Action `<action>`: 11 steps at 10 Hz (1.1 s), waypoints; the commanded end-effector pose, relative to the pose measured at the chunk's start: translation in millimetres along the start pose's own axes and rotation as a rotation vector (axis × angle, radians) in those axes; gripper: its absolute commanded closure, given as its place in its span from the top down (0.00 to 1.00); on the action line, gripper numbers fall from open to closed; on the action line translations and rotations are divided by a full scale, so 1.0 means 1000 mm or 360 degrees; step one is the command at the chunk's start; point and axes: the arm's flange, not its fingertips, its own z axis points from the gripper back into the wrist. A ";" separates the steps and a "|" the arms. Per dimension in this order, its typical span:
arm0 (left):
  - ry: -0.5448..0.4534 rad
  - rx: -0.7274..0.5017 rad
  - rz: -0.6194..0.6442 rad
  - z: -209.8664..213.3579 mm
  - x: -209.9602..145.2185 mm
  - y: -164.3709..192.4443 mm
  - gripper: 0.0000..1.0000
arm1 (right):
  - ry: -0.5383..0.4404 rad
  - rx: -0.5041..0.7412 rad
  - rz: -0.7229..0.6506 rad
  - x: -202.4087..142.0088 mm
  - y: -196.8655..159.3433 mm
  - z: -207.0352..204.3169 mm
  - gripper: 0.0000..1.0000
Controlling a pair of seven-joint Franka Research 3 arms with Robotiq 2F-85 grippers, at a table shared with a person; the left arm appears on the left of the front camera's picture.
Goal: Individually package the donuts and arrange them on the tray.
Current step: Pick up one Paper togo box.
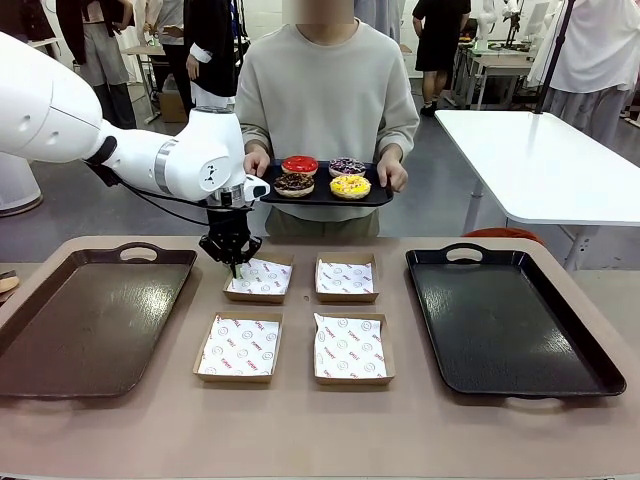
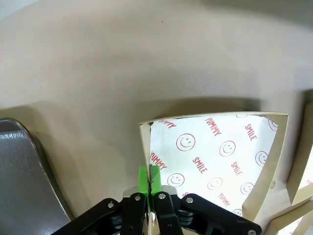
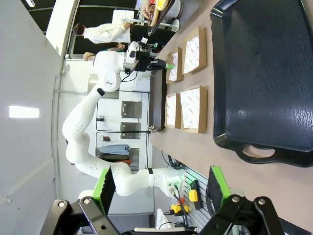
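Observation:
A person at the far side holds a small black serving tray (image 1: 378, 199) carrying the donuts: red (image 1: 299, 164), dark purple (image 1: 347, 166), chocolate brown (image 1: 294, 184) and yellow (image 1: 350, 186). Four paper-lined cardboard boxes sit mid-table. My left gripper (image 1: 236, 265) points down at the back-left box (image 1: 262, 279), shut on its left wall. In the left wrist view the green pads (image 2: 143, 179) pinch that wall of the box (image 2: 215, 156). My right gripper (image 3: 161, 191) is open and holds nothing, hovering well off the table.
A large brown tray (image 1: 90, 310) lies at the table's left and a large black tray (image 1: 505, 320) at its right. The other boxes sit at back right (image 1: 346, 278), front left (image 1: 240, 347) and front right (image 1: 351, 349). A white table (image 1: 540, 160) stands behind.

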 end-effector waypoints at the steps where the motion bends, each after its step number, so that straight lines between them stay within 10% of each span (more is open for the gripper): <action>1: -0.0043 0.0033 0.0075 0.001 0.002 -0.001 0.00 | -0.0007 0.0005 -0.0006 0.001 -0.001 0.001 1.00; 11: 0.0010 -0.0090 0.0046 0.171 -0.052 0.028 0.00 | -0.0007 0.0005 -0.0006 0.001 -0.001 0.001 1.00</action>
